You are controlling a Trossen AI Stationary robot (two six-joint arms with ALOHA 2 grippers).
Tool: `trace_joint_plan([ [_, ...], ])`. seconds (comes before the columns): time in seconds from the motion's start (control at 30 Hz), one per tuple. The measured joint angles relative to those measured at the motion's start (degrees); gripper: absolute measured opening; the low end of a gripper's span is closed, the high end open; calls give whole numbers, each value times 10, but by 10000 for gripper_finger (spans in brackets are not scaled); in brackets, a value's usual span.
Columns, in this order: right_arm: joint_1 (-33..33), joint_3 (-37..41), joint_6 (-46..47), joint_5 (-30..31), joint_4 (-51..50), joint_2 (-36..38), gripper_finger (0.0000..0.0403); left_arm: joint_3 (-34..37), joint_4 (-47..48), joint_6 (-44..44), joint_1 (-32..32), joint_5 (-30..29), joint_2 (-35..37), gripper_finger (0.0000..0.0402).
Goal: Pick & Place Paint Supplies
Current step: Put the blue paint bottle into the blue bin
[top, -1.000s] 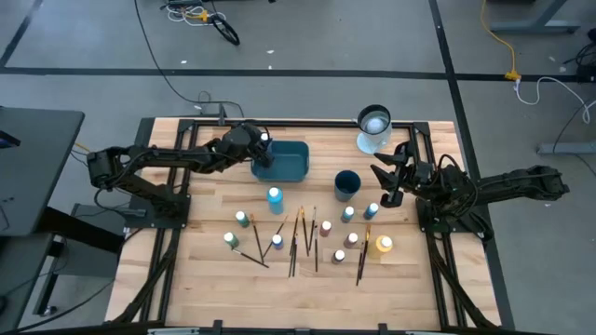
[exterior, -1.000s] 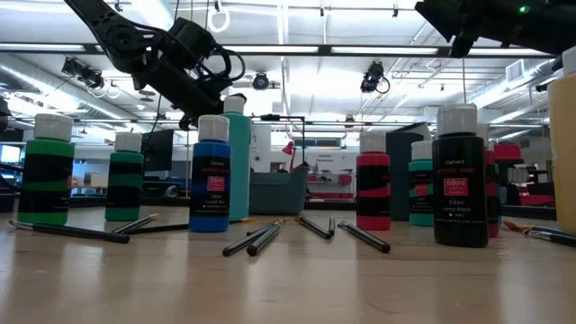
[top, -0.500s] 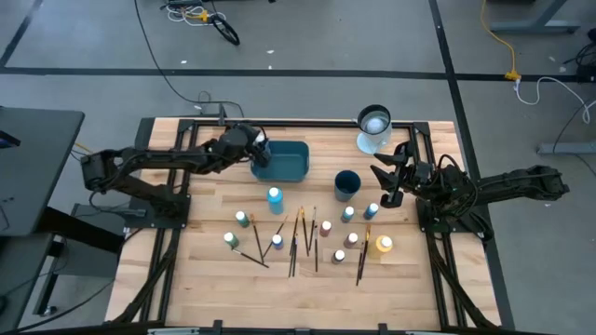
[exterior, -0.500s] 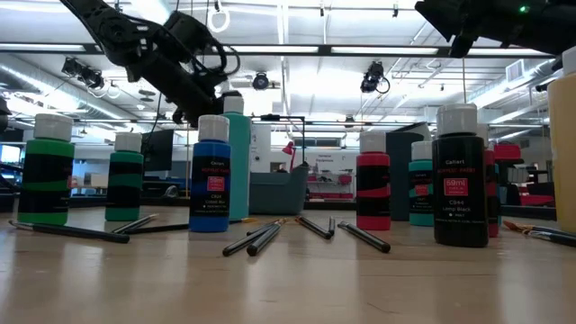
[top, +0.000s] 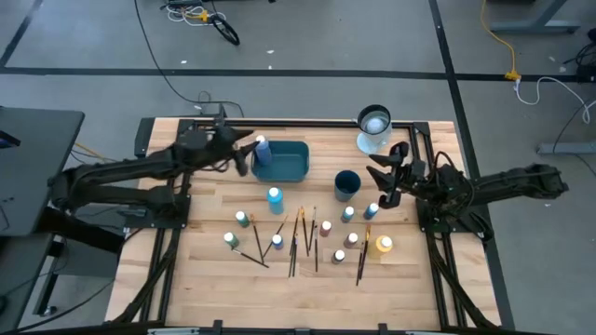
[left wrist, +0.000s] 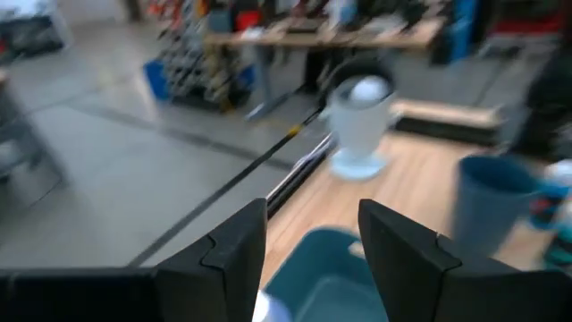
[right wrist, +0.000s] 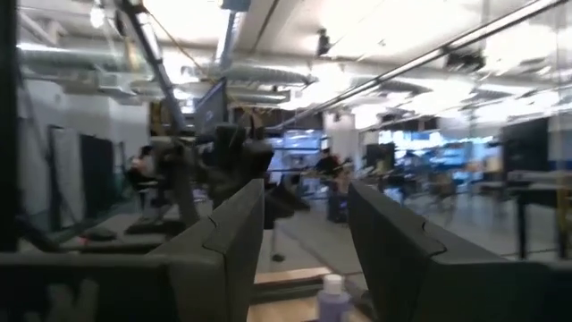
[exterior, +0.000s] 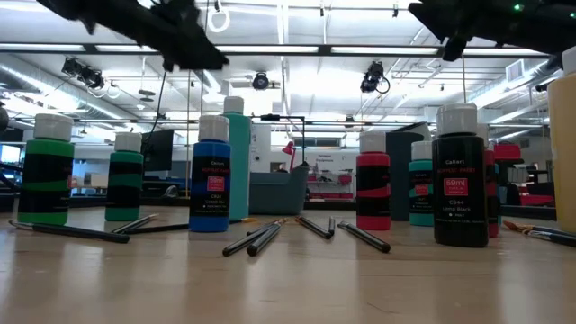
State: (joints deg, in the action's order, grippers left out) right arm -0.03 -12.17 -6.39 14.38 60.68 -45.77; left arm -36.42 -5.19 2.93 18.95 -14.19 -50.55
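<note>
One paint bottle (top: 262, 149) stands in the teal tray (top: 296, 167); the left gripper (top: 244, 158) sits just beside it, fingers released. The other bottles and brushes (top: 300, 240) remain on the desk (top: 205, 270) before the tray, so most work seems left. The right gripper (top: 384, 184) waits near the blue cup (top: 347, 184), fingers apart, empty.

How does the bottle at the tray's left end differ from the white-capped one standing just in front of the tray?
The bottle in the teal tray, a blue bottle, stands upright near the left wall; the white-capped bottle stands upright on the bare table, among the brushes. Both have white tops.
</note>
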Motion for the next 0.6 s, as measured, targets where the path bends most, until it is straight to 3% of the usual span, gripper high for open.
trace_joint_plan([
  [0.33,0,-119,34,-49,-21,-186,165,0,77,10,-7,100,147,187],
  [0.6,0,-275,34,-50,-91,-364,165,0,106,4,-7,122,188,187],
])
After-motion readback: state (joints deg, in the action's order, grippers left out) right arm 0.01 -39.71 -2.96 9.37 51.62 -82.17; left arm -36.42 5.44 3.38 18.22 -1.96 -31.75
